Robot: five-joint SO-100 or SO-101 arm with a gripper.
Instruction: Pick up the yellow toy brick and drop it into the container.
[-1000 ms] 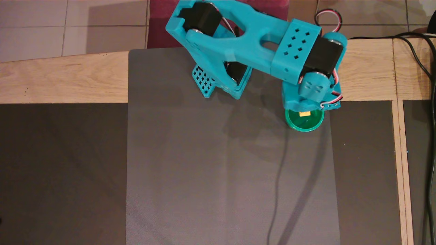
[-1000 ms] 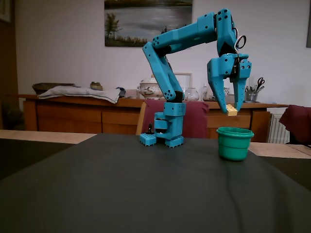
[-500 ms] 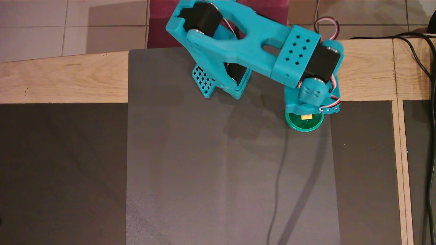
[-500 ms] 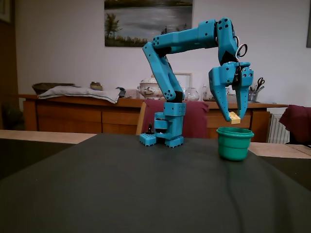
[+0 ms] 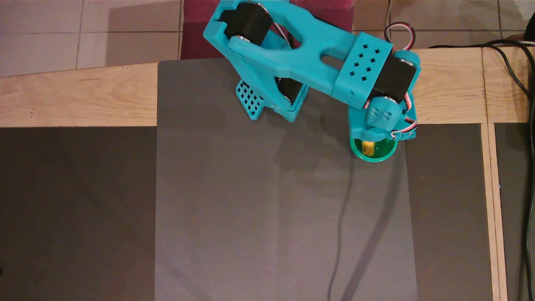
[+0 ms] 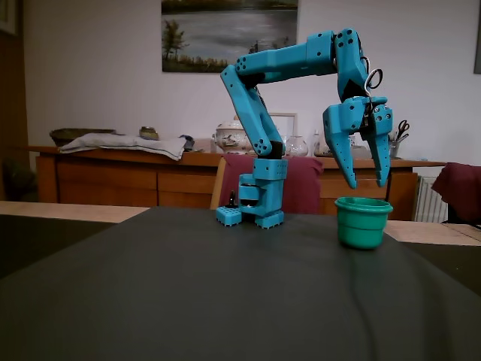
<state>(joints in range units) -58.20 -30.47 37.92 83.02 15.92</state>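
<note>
The teal-green cup (image 5: pixel 378 155) stands at the right edge of the grey mat; it also shows in the fixed view (image 6: pixel 363 222). The pale-yellow brick (image 5: pixel 368 147) lies inside the cup, seen only in the overhead view. My gripper (image 6: pixel 367 182) hangs just above the cup's rim with its fingers (image 6: pixel 346 162) pointing down and spread apart, empty. In the overhead view the wrist (image 5: pixel 382 119) covers the cup's far side and hides the fingertips.
The arm's base (image 6: pixel 259 199) stands at the mat's far edge. The grey mat (image 5: pixel 250 209) lies on a dark table with wooden trim (image 5: pixel 75 100). Black cables (image 5: pixel 522 83) run along the right side. A red chair back (image 6: pixel 301 184) stands behind the table.
</note>
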